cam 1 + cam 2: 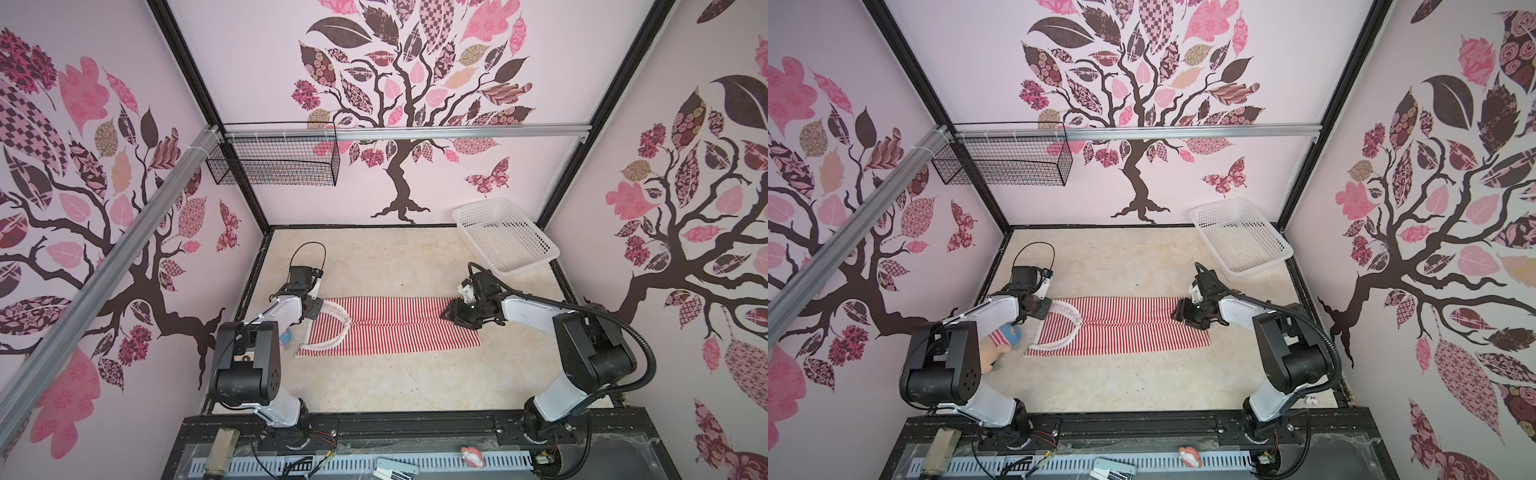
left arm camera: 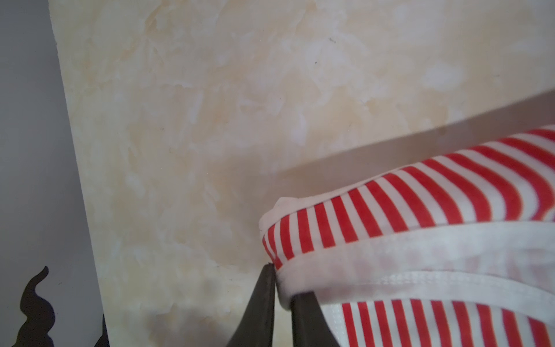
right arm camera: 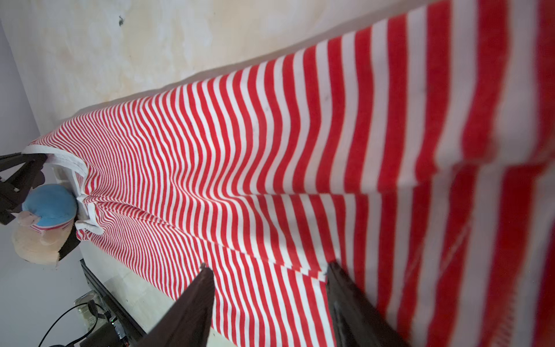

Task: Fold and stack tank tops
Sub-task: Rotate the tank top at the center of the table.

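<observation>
one tank top (image 1: 395, 324), one white basket (image 1: 507, 241), one wire basket (image 1: 274, 166), two pincers (image 2: 280, 281) (image 3: 268, 266).

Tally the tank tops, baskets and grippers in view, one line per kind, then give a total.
tank top: 1
baskets: 2 (white basket, wire basket)
grippers: 2 (left gripper, right gripper)
Total: 5

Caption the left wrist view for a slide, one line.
Left gripper closed on the white-trimmed strap of a red-and-white striped tank top, above the beige marbled table.
</observation>
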Motion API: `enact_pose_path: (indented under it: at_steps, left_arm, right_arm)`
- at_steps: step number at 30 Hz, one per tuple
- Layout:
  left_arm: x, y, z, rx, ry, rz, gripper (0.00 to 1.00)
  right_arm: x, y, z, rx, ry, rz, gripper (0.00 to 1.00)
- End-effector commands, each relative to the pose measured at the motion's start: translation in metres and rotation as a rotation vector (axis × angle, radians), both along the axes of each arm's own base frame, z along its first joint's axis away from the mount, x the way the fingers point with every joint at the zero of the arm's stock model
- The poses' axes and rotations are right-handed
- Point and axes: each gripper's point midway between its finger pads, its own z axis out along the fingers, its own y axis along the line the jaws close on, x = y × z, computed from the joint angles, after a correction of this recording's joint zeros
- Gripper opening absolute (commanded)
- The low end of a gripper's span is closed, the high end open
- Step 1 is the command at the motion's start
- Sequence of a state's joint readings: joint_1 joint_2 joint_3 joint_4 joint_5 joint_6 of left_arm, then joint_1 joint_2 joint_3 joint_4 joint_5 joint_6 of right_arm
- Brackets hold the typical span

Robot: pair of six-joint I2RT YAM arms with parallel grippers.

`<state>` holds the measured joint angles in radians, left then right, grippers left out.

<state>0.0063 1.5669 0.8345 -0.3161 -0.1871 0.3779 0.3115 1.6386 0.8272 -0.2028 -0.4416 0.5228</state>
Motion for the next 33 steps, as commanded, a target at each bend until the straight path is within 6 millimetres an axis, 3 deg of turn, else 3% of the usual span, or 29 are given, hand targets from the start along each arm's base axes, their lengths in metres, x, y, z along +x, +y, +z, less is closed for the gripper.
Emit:
enact_pose_path:
  at_steps: [1,14,18,22,28,33]
  left_arm:
    - [0.002,0.005,0.008,0.008,-0.054,0.027,0.17]
    - [0.0,0.019,-0.022,0.084,0.041,0.067,0.21]
    - [-0.005,0.016,-0.021,0.068,0.054,0.061,0.32]
    - [-0.01,0.014,-0.009,0.051,0.035,0.061,0.43]
    - [-0.017,-0.001,0.028,-0.032,-0.029,0.032,0.47]
    - [-0.009,-0.015,0.053,-0.113,-0.039,0.01,0.47]
  right_arm:
    - [-0.012,-0.012,-0.009,-0.06,0.024,-0.014,0.62]
    - [-0.016,-0.025,-0.017,-0.1,0.039,-0.034,0.62]
    - [-0.015,-0.029,-0.016,-0.092,0.037,-0.048,0.63]
    - [-0.014,-0.024,-0.012,-0.06,0.032,-0.04,0.63]
    - [-0.012,-0.018,-0.007,-0.03,0.02,-0.023,0.63]
    - [-0.009,-0.015,-0.001,-0.009,0.009,-0.015,0.63]
